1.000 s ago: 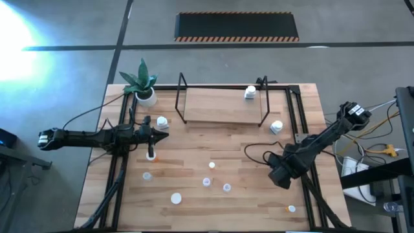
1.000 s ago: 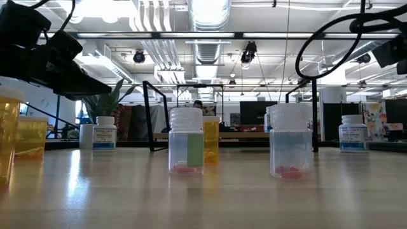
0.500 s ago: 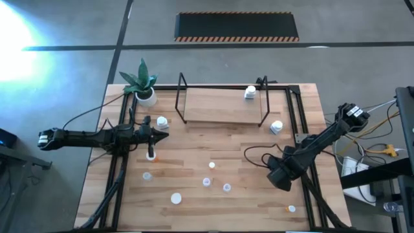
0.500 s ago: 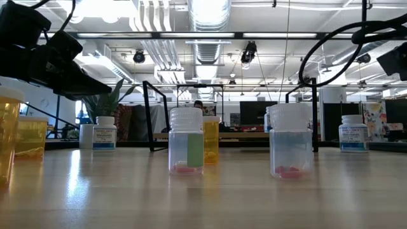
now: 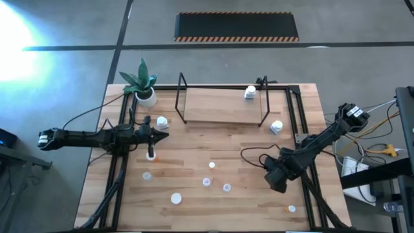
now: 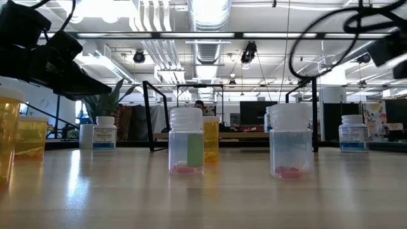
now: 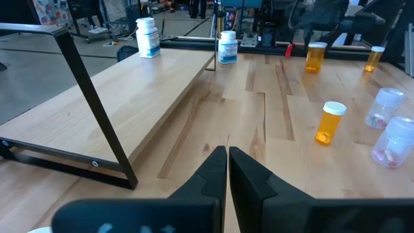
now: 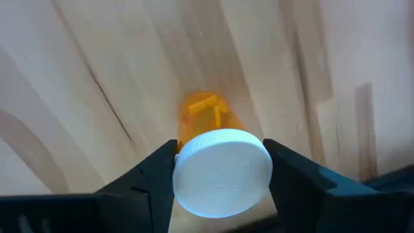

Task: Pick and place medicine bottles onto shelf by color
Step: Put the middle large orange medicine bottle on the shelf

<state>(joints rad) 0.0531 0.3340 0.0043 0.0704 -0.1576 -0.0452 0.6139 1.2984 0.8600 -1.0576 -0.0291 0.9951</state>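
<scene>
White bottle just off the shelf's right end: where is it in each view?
High: white bottle just right of the shelf.
Low: far right, beyond the shelf's upright.
Left wrist: top centre, by the shelf's far end.
Right wrist: not in it.
Shared landmark: the shelf.

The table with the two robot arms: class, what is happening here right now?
The right claw is down over the table's right front part, its fingers against the white cap of an orange bottle. The left claw is shut and empty, hovering left of the shelf. One white bottle stands on the shelf; other bottles are scattered on the table.
</scene>
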